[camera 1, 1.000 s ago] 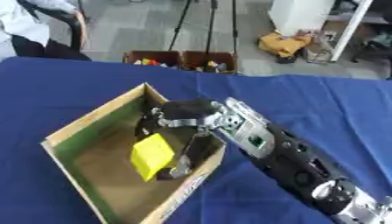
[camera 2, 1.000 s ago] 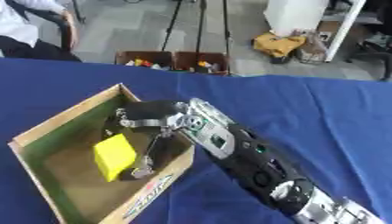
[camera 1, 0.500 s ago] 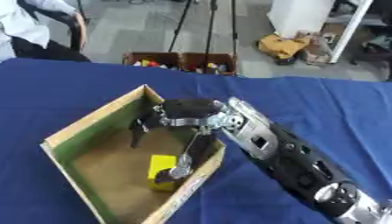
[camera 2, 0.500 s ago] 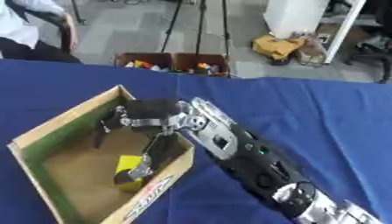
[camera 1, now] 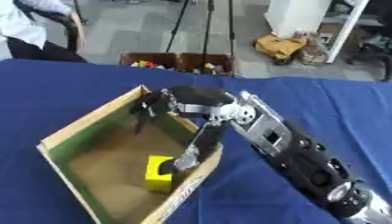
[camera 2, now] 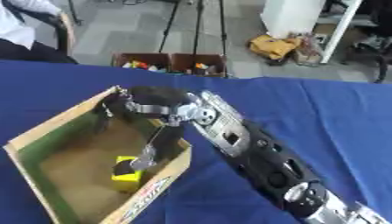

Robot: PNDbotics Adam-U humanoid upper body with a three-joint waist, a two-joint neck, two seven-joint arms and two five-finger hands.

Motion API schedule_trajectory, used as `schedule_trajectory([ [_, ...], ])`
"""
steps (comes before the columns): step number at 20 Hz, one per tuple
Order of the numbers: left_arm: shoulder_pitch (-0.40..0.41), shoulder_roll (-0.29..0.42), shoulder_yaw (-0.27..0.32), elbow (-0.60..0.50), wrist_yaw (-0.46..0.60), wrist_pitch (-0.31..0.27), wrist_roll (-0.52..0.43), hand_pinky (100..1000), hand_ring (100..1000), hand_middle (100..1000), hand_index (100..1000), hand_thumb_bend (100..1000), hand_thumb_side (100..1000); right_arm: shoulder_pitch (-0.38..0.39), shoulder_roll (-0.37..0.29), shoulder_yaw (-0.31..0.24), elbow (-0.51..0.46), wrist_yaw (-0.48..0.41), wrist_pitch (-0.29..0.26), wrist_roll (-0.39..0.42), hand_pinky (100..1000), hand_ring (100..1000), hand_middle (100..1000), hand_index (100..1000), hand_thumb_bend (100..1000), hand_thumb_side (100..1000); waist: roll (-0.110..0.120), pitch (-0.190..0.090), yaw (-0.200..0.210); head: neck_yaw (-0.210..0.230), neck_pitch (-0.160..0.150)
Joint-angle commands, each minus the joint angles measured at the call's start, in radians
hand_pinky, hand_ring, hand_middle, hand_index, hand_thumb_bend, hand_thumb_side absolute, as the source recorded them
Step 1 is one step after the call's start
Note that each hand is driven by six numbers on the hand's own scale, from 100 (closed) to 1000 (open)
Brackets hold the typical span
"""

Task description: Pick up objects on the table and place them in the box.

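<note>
A yellow block (camera 1: 160, 173) lies on the brown floor of the open cardboard box (camera 1: 82, 124), close to the near-right wall. My right hand (camera 1: 186, 102) hangs over the box's far-right corner, open, its fingers spread and pointing left and down into the box. Its thumb (camera 1: 195, 148) reaches down to just above the block and holds nothing. The long black and silver right arm (camera 1: 295, 155) runs from the lower right corner up to the box. My left hand shows in neither view.
The box sits on a blue tablecloth (camera 1: 321, 105) that covers the table. Beyond the far edge, on the floor, stand two brown bins (camera 1: 180, 62) with small coloured items, tripod legs and a white cabinet. A person sits at the far left.
The yellow block has left my right hand and dropped to the box floor. The fingers have spread open and the hand has lifted a little.
</note>
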Motion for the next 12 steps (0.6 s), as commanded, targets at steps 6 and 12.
schedule_trajectory([
  [6,0.002,0.023,0.014,-0.017,-0.005,-0.010,0.006,745,752,883,965,100,977,0.038,-0.057,-0.089,-0.193,-0.127,0.113,-0.118,847,873,596,721,457,500,-0.001,-0.003,-0.007,0.004,-0.013],
  [12,0.021,0.024,0.023,-0.017,-0.010,-0.024,0.011,744,752,883,965,100,975,0.012,-0.019,-0.195,-0.231,-0.213,0.199,-0.199,937,904,632,727,318,634,0.020,-0.008,-0.036,0.028,-0.017],
])
